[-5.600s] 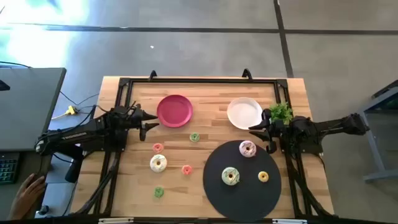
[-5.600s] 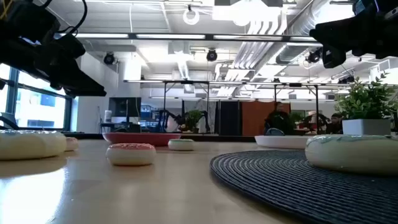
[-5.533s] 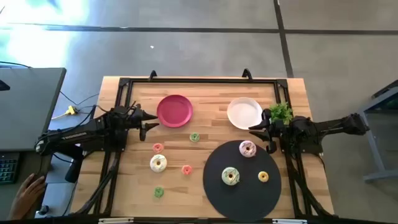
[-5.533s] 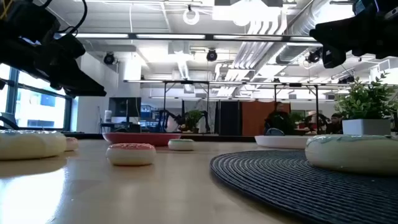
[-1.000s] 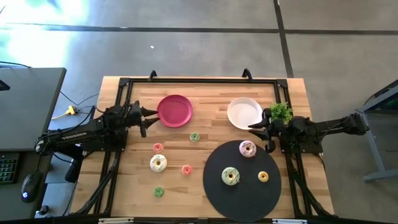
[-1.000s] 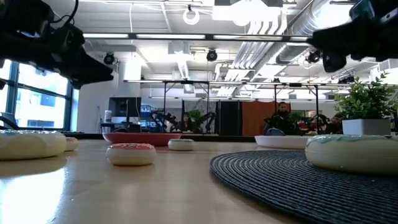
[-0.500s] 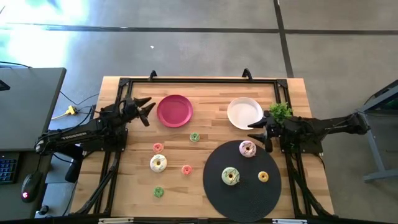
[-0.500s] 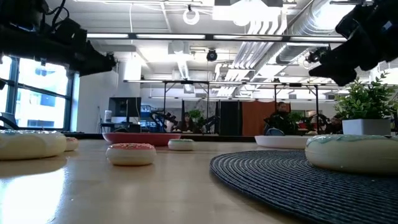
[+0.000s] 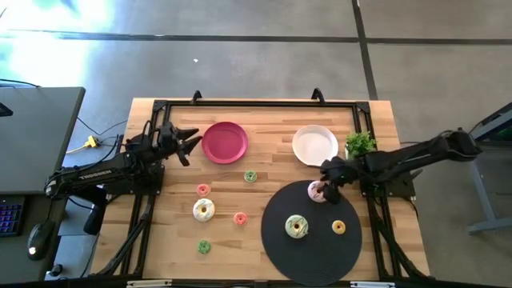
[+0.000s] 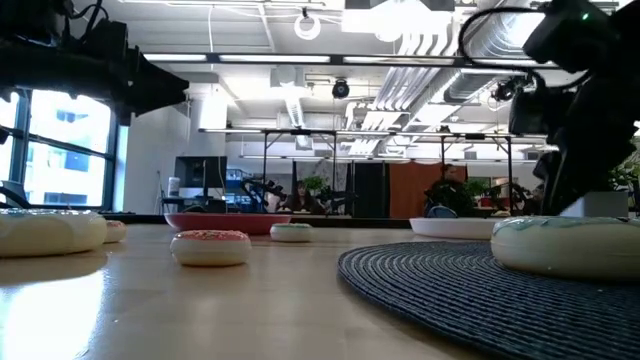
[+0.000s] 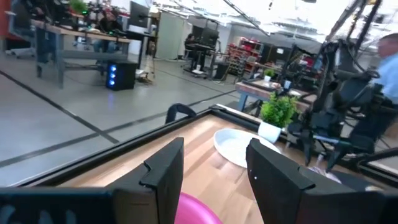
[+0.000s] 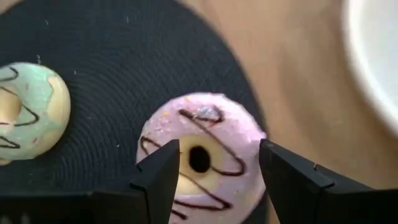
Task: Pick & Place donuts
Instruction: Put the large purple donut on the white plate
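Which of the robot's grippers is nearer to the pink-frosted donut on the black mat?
Right. The right gripper hovers over the pink-frosted donut, fingers open; the left gripper waits across the table beside the pink plate.

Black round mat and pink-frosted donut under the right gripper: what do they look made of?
The black mat looks woven, cord or plastic fibre in concentric ribs, matte; the ribbing also shows in the low view. The pink-frosted donut looks like a moulded toy, plastic or foam I cannot tell: smooth, dull pastel frosting with thin brown drizzle lines. The right gripper is open around it.
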### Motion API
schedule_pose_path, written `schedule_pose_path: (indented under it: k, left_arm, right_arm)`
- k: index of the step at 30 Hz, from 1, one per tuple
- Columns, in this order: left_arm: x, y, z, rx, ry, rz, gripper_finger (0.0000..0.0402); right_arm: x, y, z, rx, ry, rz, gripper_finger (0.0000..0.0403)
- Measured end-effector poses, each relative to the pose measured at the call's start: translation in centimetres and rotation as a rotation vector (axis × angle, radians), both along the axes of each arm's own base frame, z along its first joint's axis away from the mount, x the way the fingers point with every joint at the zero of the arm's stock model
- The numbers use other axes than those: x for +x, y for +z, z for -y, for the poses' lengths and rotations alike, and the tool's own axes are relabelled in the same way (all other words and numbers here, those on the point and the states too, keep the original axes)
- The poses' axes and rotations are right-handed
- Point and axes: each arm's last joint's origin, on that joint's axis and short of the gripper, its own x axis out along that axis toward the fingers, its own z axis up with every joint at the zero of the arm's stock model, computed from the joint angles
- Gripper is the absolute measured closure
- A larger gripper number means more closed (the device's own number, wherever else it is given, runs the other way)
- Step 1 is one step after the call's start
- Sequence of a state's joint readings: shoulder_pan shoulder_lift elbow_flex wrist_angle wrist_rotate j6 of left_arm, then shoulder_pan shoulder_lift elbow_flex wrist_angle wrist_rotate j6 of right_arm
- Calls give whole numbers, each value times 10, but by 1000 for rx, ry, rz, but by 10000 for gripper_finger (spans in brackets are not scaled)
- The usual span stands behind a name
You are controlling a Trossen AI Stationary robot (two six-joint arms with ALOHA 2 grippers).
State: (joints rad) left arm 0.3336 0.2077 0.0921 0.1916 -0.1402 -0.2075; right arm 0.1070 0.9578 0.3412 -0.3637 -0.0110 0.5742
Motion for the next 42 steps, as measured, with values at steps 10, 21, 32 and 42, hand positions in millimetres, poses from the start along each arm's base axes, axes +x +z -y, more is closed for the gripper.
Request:
schedule_pose_path:
  k: [10, 21, 32, 42]
  left_arm:
    - [0, 0, 0, 48, 4, -27, 234]
    - [-1, 0, -1, 84, 47, -44, 234]
    - [-3, 5, -3, 66, 147, 18, 234]
    - [-3, 5, -3, 64, 150, 17, 234]
  right_arm:
    - [13, -18, -1, -51, 30, -67, 233]
    - [39, 36, 8, -221, 30, 157, 378]
    - [28, 53, 91, -484, -636, 20, 389]
    - [12, 15, 126, -368, -742, -102, 376]
